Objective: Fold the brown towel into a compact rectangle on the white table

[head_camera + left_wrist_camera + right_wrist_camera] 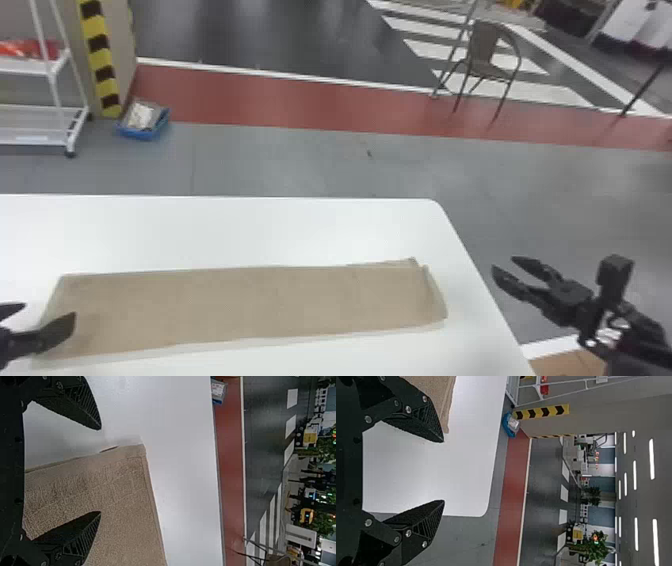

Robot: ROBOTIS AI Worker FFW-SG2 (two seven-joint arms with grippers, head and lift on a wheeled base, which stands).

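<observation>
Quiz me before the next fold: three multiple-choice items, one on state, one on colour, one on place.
1. How does the brown cloth towel lie?
A) Crumpled ball
B) Long flat strip
C) Upright roll

2. What colour is the long floor band beyond the white table?
A) Red
B) Green
C) Yellow

3. In the head view, where is the black two-fingered right gripper?
A) Over the towel
B) Left of the table
C) Right of the table

1 B: its outline is long and narrow.
2 A: the band shows red.
3 C: the table's edge runs left of its fingertips.
</observation>
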